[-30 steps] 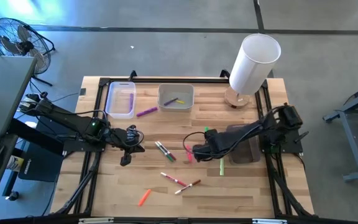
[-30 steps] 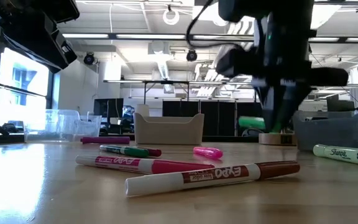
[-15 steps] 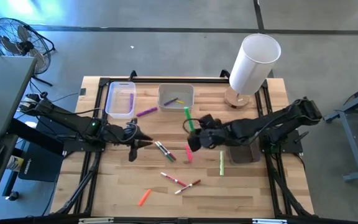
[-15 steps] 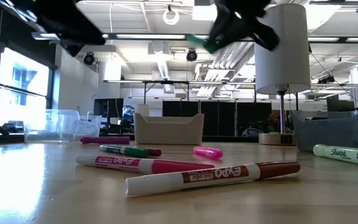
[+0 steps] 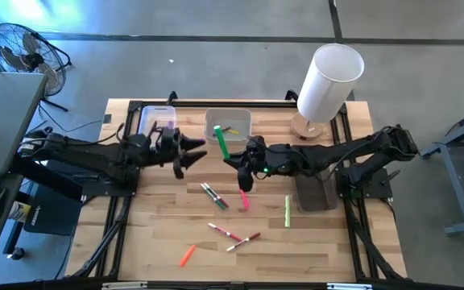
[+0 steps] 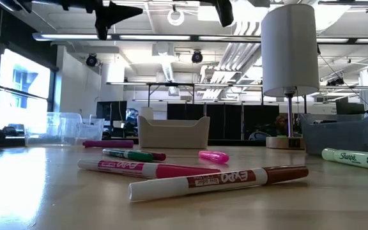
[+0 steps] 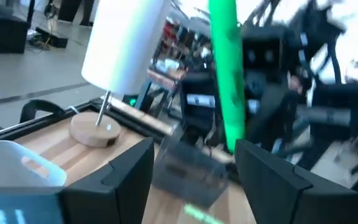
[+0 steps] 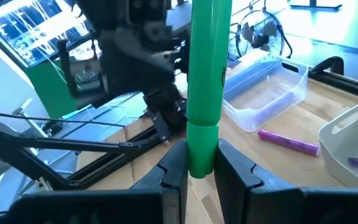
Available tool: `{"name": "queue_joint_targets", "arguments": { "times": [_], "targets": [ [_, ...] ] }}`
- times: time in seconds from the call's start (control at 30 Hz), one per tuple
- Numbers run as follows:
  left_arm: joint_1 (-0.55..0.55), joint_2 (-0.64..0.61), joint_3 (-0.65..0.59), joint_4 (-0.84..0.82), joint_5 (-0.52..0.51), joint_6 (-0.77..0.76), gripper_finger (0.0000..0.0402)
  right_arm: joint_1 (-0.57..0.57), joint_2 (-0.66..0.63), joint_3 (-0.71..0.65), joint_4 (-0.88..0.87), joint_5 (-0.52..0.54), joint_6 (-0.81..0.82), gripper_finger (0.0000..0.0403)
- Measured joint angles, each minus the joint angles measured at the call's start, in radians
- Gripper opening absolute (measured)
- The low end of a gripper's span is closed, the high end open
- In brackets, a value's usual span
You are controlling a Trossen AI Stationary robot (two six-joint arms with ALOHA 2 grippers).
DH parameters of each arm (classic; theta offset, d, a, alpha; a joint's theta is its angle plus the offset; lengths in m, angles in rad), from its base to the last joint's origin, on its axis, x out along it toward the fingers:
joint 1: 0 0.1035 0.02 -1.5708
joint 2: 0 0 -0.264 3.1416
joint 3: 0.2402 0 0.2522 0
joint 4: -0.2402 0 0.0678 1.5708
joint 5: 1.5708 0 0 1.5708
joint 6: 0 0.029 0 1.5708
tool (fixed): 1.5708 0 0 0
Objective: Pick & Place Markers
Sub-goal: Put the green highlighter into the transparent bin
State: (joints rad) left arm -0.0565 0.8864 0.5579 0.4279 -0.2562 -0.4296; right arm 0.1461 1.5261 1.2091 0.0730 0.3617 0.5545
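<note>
A green marker (image 5: 221, 144) is lifted above the table just in front of the white bin (image 5: 229, 123), and my right gripper (image 5: 234, 163) is shut on it. My left gripper (image 5: 190, 155) hangs open in the air to the marker's left, facing it. In the left wrist view its fingers (image 7: 129, 177) frame the marker (image 7: 227, 74) from farther off and touch nothing. More markers lie flat on the wood: a green-and-dark pair (image 5: 212, 195), a pink one (image 5: 244, 200), a light green one (image 5: 287, 211), two red-and-white ones (image 5: 234, 236) and an orange one (image 5: 187, 255). My right gripper pinches the green marker's brighter end (image 8: 201, 155) between its two fingers (image 8: 174, 169). The rest of the marker sticks straight out beyond the fingertips. It is lifted clear of the table and slants up toward the far edge.
A clear plastic container (image 5: 156, 127) stands left of the white bin, which holds a few markers. A purple marker (image 8: 289, 142) lies on the wood between them. A white lamp (image 5: 329, 80) stands at the far right and a dark grey tray (image 5: 312, 195) under the right arm.
My right gripper has lifted the green marker off the table and carried it left and toward the far edge, up to the white bin. My left gripper has risen, moved toward the far edge and the marker, and opened.
</note>
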Motion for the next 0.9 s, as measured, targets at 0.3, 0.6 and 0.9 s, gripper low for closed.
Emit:
{"name": "queue_joint_targets", "arguments": {
  "times": [0.3, 0.6, 0.9],
  "targets": [
    [0.135, 0.05, 0.001, 0.178, 0.19, -0.129, 0.0207, -0.025, 0.0, 0.0, -0.001, -0.032, -0.006, 0.0049],
    [0.135, 0.173, 0.114, 0.171, 0.248, -0.095, 0.0204, -0.029, 0.0, 0.0, -0.016, -0.04, -0.013, 0.0049],
    [0.135, 0.26, 0.211, 0.108, 0.251, -0.039, 0.0204, -0.029, 0.0, 0.0, -0.03, -0.039, -0.013, 0.005]
  ]
}}
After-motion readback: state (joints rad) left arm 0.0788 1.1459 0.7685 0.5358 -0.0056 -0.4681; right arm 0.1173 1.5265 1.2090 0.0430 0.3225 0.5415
